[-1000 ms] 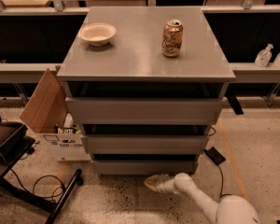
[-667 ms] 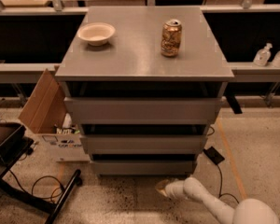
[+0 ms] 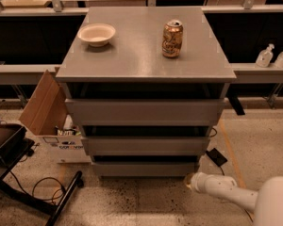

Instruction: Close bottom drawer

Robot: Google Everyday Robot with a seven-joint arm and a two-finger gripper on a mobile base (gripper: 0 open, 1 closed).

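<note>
Far left, on the floor: a black stand (image 3: pixel 9 173) and a loose cable (image 3: pixel 37 187), just beside an open cardboard box (image 3: pixel 42 105) at the left flank of the cabinet (image 3: pixel 141 62). Well apart from the arm; little danger there, barring a wide swing of the base.

On top: a bowl (image 3: pixel 96 34) at left, a can (image 3: pixel 172 38) upright at right. Risk of toppling the can with too hard a shove and a jolt through the whole cabinet.

Lower down, at floor level: the bottom drawer (image 3: pixel 144 168), lowest of three, with a dark slit above its plain front. Seems to stand slightly proud, though hard to judge how far.

Just off its right corner, low over the floor: the gripper (image 3: pixel 192 180), at the tip of the white arm (image 3: pixel 226 192). Wide or narrow: cannot tell.

Main worry: pushing at that corner instead of mid-front, skewing the drawer on its runners and jamming it part-way, or slipping past the edge and missing altogether.

Further right, a flat black thing (image 3: pixel 217 157) on the floor near the arm; possible snag on any sweep backward.
</note>
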